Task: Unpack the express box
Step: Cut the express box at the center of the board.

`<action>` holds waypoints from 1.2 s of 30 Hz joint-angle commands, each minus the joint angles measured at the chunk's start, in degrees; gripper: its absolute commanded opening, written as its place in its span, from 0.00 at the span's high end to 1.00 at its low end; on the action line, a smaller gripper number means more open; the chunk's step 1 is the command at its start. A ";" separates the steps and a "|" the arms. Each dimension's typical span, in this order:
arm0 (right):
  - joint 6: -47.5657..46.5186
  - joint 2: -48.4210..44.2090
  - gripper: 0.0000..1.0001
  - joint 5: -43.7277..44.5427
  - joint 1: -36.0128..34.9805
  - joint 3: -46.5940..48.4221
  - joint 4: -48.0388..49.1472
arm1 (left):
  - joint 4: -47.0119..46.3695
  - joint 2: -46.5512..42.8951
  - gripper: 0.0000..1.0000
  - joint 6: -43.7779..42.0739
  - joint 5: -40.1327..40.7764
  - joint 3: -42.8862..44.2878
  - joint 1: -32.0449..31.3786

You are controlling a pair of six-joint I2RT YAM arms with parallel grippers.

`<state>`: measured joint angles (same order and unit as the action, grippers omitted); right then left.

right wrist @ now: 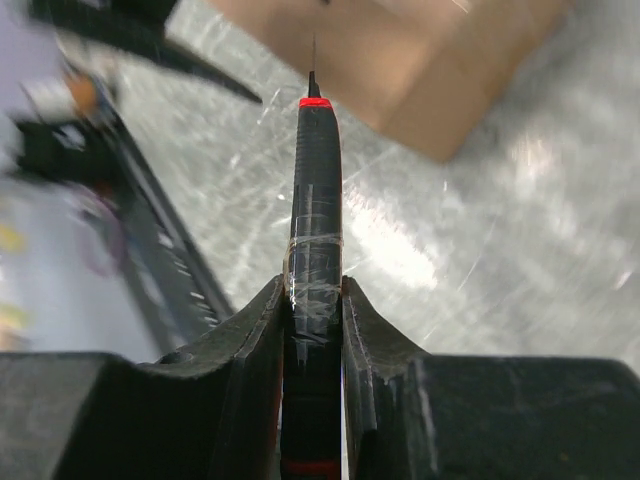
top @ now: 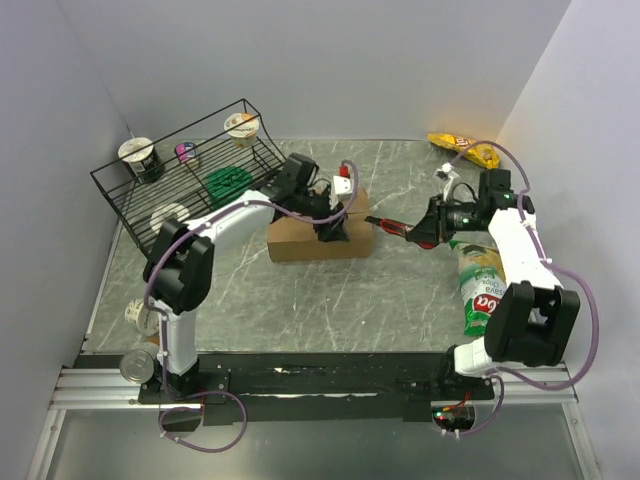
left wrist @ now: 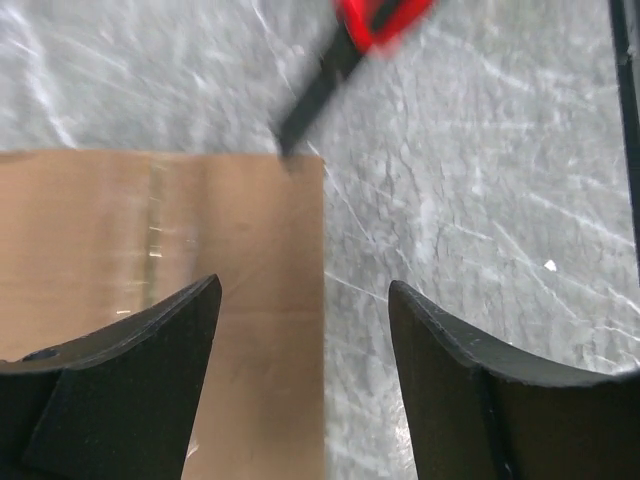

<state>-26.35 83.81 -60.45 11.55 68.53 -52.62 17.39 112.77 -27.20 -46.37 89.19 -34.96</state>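
Left pincer [top: 330, 228] open above the express box [top: 300, 242]; right pincer [top: 425, 233] clamped on a black-and-red cutter [top: 391, 226].
Left arm runs from its base at 7 o'clock toward 1 o'clock, wrist bent down over the box's right end; in the wrist view its fingers [left wrist: 150, 380] stand apart with nothing between them, brown cardboard under one, the box's edge in the gap, marble table [left wrist: 480, 200] under the other; the box lies mid-table, at 9 o'clock of the right pincer; the cutter points toward 9 o'clock, tip at the box's edge, contact unclear; right arm rises from 5 o'clock, forearm turned toward 9 o'clock.
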 commanded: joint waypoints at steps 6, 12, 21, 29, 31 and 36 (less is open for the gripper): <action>-11.19 -5.94 1.00 7.44 -9.78 3.10 5.76 | -2.18 -4.49 0.27 -0.22 -8.38 6.26 0.33; -9.16 -7.43 1.00 8.68 -11.29 2.31 7.88 | -0.53 -2.56 0.32 0.22 -14.17 8.72 -0.46; -12.32 -9.01 1.00 10.43 -15.77 2.75 9.82 | -0.94 1.39 0.38 1.62 -16.38 12.06 -3.18; -11.71 -10.60 1.00 8.86 -16.91 3.10 11.04 | -1.57 3.24 0.58 4.43 -17.17 12.85 -4.06; -11.10 -10.86 1.00 8.42 -16.91 2.66 11.57 | -1.13 4.03 0.71 5.75 -17.61 13.47 -4.06; -10.22 -10.42 1.00 5.87 -16.74 2.13 12.10 | -2.35 5.00 0.99 11.35 -18.67 14.52 -3.71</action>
<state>-38.98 75.13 -51.33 -5.02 69.19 -44.16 17.87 117.10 -22.74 -64.27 100.64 -38.59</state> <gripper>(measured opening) 0.311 0.184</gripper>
